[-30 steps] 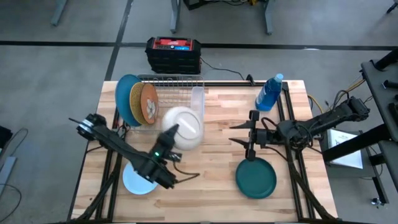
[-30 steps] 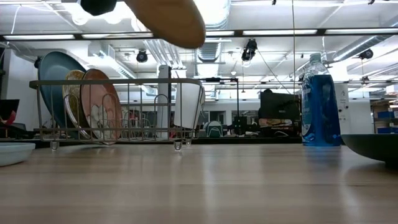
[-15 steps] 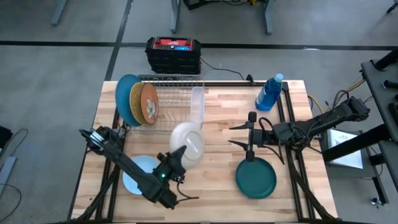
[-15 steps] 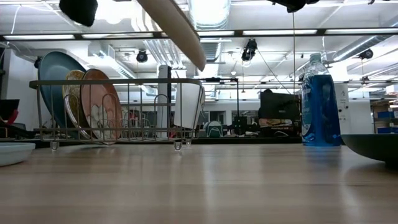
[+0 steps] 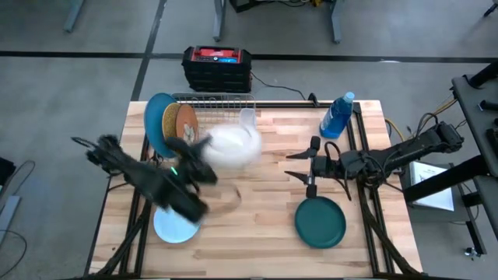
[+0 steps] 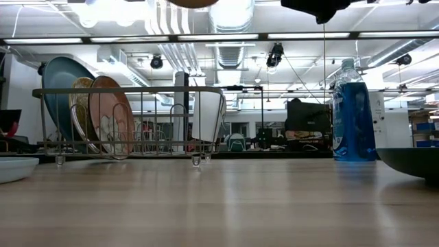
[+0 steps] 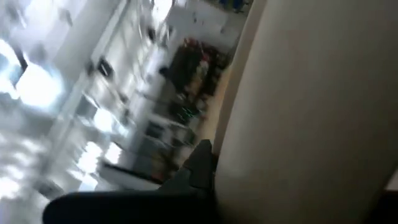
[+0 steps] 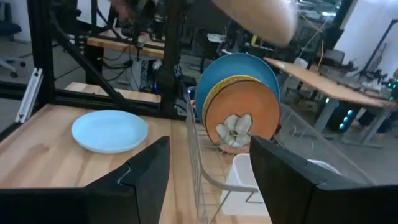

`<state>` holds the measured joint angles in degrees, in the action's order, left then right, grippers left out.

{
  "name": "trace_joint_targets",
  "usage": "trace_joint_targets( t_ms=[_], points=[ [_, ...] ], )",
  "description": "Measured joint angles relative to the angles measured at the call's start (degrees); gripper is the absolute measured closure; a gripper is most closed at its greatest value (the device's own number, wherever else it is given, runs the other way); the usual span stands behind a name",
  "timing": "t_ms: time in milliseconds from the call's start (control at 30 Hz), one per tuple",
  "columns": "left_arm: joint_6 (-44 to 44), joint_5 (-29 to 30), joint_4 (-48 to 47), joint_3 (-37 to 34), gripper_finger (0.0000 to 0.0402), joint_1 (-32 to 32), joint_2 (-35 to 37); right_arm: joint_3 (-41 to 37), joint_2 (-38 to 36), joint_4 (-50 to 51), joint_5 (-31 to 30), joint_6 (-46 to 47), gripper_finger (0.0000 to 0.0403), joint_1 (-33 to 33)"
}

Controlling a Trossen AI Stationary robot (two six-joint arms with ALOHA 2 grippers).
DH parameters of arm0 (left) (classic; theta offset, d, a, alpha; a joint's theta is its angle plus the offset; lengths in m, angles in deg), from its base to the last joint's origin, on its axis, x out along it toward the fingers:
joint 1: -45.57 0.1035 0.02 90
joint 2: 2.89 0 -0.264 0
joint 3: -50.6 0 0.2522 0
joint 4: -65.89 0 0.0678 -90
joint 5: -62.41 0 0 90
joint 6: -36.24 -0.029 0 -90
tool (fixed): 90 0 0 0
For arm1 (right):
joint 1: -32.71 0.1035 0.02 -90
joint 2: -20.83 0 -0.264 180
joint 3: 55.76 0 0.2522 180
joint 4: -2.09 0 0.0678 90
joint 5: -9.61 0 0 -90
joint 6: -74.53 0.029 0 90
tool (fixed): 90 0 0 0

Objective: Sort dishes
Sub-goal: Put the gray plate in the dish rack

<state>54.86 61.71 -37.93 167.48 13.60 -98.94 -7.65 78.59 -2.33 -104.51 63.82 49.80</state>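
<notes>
Left gripper (image 5: 204, 149) jaws clenched on beige-grey plate (image 5: 232, 146) rim: stiff, slick, breakable; right gripper (image 5: 310, 165) jaws released

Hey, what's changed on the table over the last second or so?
The left hand, still shut on the beige-grey plate, swung it from mid-table up toward the dish rack. The right hand opened a little wider above the dark teal plate. The racked plates, pale blue plate and bottle stayed put.

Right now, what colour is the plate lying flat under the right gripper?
Dark teal-green plate, seen best in the high view.
</notes>
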Motion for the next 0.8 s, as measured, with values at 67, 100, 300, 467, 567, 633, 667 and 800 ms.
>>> trace_joint_targets(
  t_ms=[67, 100, 300, 467, 567, 633, 667, 800],
  points=[
    [6.94, -2.88, 0.03, -0.37, 0.0385, 3.19, 5.6, 0.0, 0.0, 0.04, 0.0, 1.22, 0.0195, -0.27],
    [11.51, -5.16, -0.02, -0.7, 0.0385, 5.29, 8.41, 0.0, 0.0, 0.24, 0.0, 1.91, 0.0196, -0.29],
    [39.36, -35.03, -0.05, -9.19, 0.0379, 20.7, 22.49, 0.0, 0.04, 1.84, 0.02, 4.15, 0.0194, -0.29],
    [46.65, -44.96, -0.04, -18.63, 0.0385, 27.89, 27.96, -0.02, 0.11, -0.66, 0.07, 3.79, 0.0193, -1.05],
    [48.26, -46.79, -0.14, -21.85, 0.0385, 30.05, 28.85, 0.45, 0.11, -3.69, 0.04, 3.33, 0.0198, -3.72],
    [48.41, -46.77, 0.04, -22.63, 0.0384, 30.56, 28.53, 2.37, 0.28, -2.19, 0.23, 3.26, 0.0202, -6.91],
    [48.41, -46.77, -0.01, -22.7, 0.0384, 30.74, 28.16, 3.79, 0.29, -0.52, 0.92, 3.24, 0.0205, -9.03],
    [49.84, -45.35, 0.06, -22.13, 0.0384, 30.98, 25.36, 11.93, 3.35, 6.84, 14.77, 3.51, 0.0214, -20.4]
  ],
)
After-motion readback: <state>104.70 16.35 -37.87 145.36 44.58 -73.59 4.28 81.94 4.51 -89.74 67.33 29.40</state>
